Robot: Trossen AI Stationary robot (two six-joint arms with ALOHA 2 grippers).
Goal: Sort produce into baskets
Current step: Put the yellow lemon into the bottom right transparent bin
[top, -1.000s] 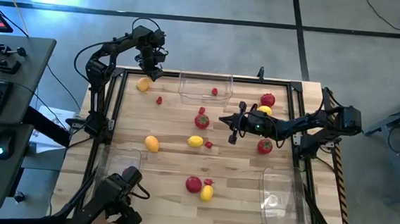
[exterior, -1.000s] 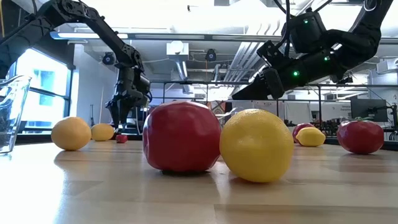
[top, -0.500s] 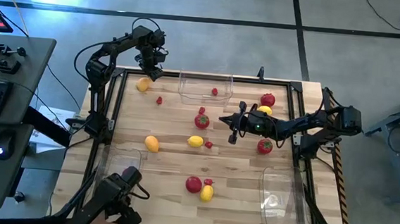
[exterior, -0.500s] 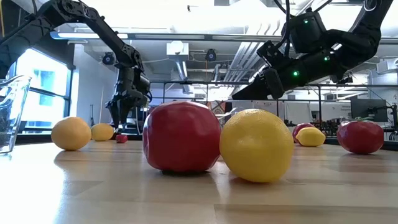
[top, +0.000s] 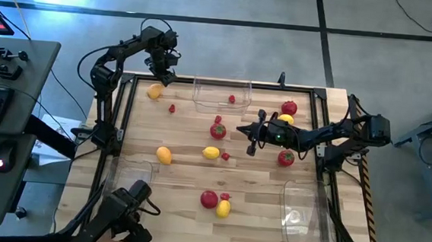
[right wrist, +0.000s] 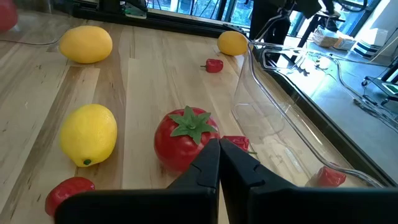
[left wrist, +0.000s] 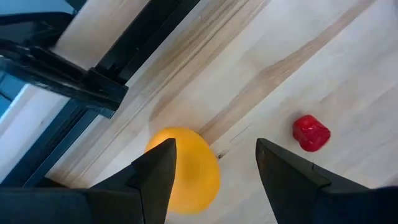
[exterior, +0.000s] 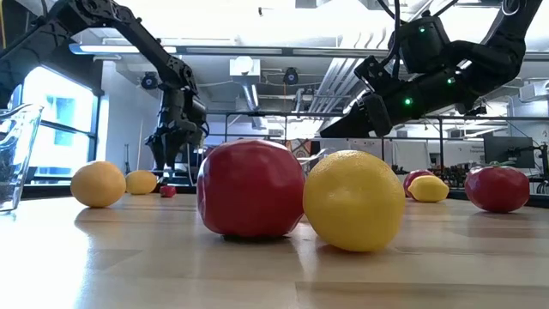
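Observation:
My left gripper (top: 162, 77) is open at the table's far left corner, pointing down just above an orange fruit (top: 155, 91). In the left wrist view the fruit (left wrist: 186, 168) lies on the wood beside one finger, and a small red berry (left wrist: 311, 132) lies past the other. My right gripper (top: 240, 128) is shut and empty above mid-table, pointing at a tomato with a green top (right wrist: 185, 140). A clear basket (top: 222, 95) at the far edge holds one berry (top: 232, 99).
Two more clear baskets stand at the near right (top: 305, 215) and near left (top: 132, 178). Loose tomatoes (top: 209, 199), lemons (top: 211, 153) and berries (top: 173, 108) lie over the wood. A black frame (top: 125, 107) borders the table.

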